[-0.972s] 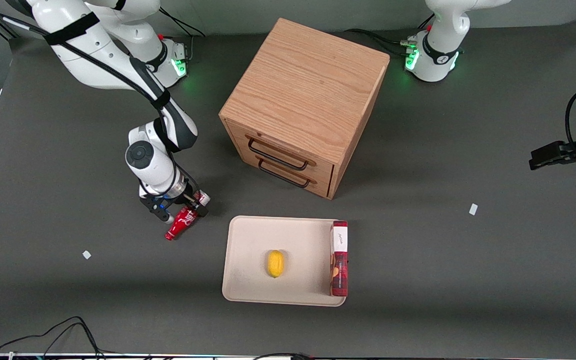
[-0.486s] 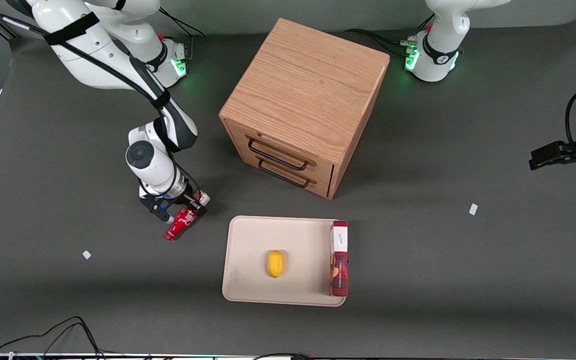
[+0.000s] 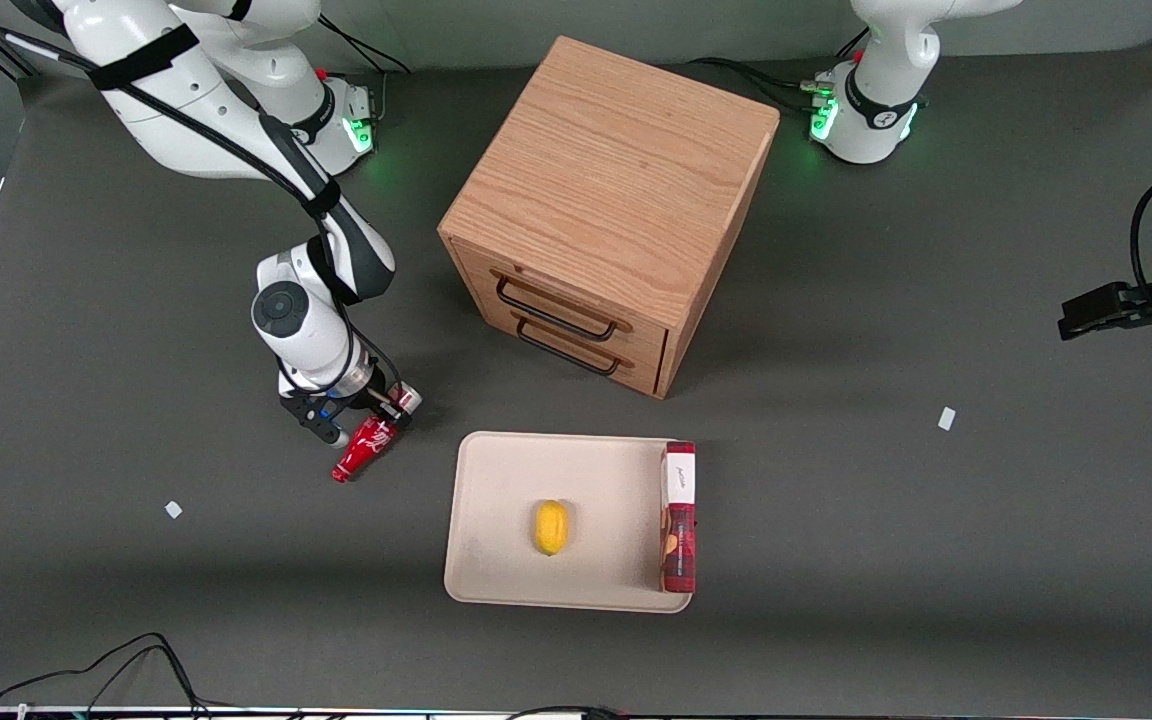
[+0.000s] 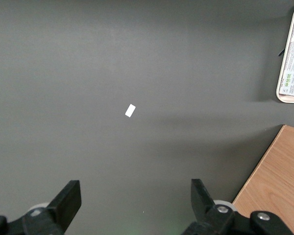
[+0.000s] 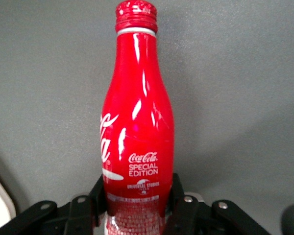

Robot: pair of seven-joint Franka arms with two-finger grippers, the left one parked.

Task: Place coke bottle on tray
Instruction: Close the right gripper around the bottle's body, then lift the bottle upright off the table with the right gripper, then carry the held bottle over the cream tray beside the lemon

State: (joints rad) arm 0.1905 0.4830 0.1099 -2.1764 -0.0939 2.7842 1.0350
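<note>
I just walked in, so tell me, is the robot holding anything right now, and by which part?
Yes: the gripper, off the tray, is shut on the coke bottle, its jaws clamping the lower body near the silver base.

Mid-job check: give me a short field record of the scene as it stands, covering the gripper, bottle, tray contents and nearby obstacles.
gripper: the gripper is low over the table, beside the tray, toward the working arm's end; shut on the bottle's lower body
coke bottle: the coke bottle lies off the tray, cap end nearer the front camera
tray: the tray is in front of the cabinet
on tray: a yellow fruit near the middle, a snack box along one edge
obstacle: wooden drawer cabinet, drawers closed
</note>
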